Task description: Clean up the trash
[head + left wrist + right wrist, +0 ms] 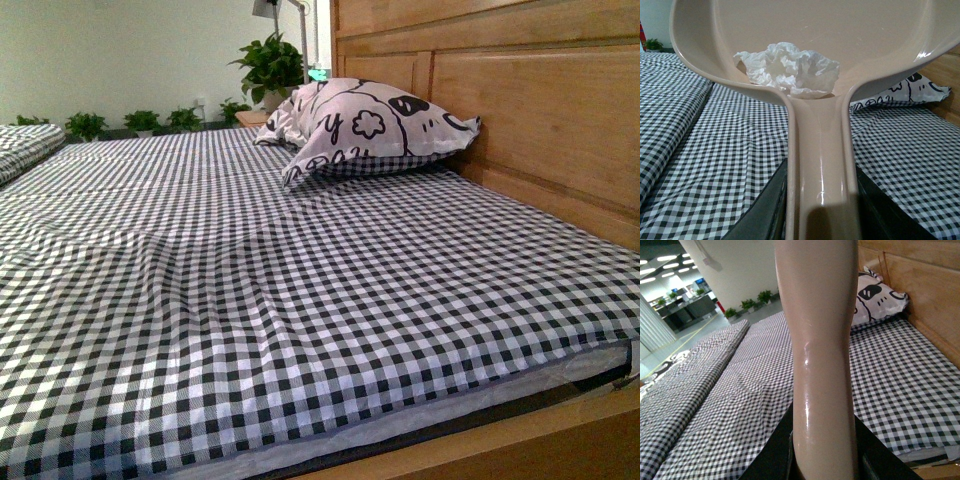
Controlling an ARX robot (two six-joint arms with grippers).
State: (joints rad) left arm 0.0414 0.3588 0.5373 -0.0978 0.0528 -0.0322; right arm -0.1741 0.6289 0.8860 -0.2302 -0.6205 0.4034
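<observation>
While the left gripper (821,220) is clamping the dustpan (820,60) handle (trash (790,69) inside), the right gripper (822,460) is gripping a beige handle (820,340).

There are two pillows (365,125) on one bed with a checked sheet (250,300), and one wooden headboard (540,110) behind it. I count about five potted plants (272,65) along the far wall. One wad of crumpled paper (787,68) lies in one beige dustpan (865,45). One second beige handle (822,365) shows in the right wrist view.
</observation>
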